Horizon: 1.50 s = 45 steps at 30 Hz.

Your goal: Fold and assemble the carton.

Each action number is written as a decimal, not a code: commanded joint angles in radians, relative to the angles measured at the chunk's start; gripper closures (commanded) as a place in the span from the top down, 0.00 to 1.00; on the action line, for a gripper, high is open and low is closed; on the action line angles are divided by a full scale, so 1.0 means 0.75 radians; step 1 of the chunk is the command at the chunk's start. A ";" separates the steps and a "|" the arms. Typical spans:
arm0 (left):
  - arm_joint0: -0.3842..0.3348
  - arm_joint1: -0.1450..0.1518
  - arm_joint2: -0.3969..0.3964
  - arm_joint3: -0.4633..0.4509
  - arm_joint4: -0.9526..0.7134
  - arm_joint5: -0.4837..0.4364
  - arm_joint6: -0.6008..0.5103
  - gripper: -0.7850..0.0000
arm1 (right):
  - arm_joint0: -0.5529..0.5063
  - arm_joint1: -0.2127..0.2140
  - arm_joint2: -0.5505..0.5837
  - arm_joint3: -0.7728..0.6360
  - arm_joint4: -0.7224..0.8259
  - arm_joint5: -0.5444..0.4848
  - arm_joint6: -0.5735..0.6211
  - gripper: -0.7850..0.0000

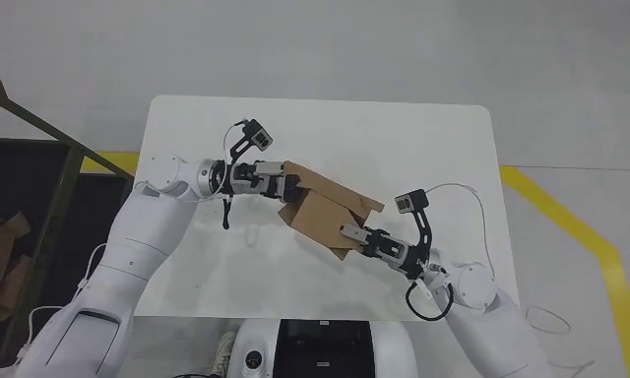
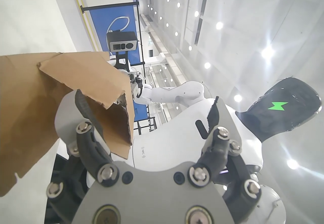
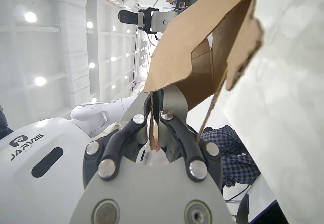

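Note:
A brown cardboard carton (image 1: 325,206), partly opened into a tube with loose flaps, is held above the middle of the white table (image 1: 423,142). My right gripper (image 1: 348,231) is at the carton's near corner. In the right wrist view that gripper (image 3: 153,108) is shut on the thin edge of a carton flap (image 3: 192,40). My left gripper (image 1: 293,190) is at the carton's left end. In the left wrist view it (image 2: 149,111) stands wide open, with a flap of the carton (image 2: 38,98) lying against one finger (image 2: 84,108) and part of the carton reaching in between the fingers, not gripped.
A dark rack (image 1: 39,196) holding cardboard scraps stands off the table's left side. A yellow floor line (image 1: 561,216) runs past the right edge. Bare table surface lies behind and to the right of the carton.

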 commanded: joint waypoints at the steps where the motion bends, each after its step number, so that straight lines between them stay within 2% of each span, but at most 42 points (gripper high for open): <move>1: 0.001 -0.001 0.001 -0.001 -0.003 0.007 -0.009 1.00 | 0.000 -0.001 -0.003 0.002 -0.001 0.004 -0.016 0.00; 18: 0.010 -0.004 -0.017 0.007 0.000 0.024 -0.006 1.00 | -0.002 -0.005 -0.005 0.011 -0.002 -0.011 -0.098 0.00; 34: -0.004 -0.021 0.027 0.002 -0.061 0.097 -0.099 1.00 | 0.037 -0.006 -0.032 0.036 0.010 0.014 -0.033 0.00; 45: -0.035 -0.015 0.090 -0.019 0.065 0.071 -0.110 1.00 | 0.109 -0.005 -0.033 0.063 0.044 0.066 0.063 0.00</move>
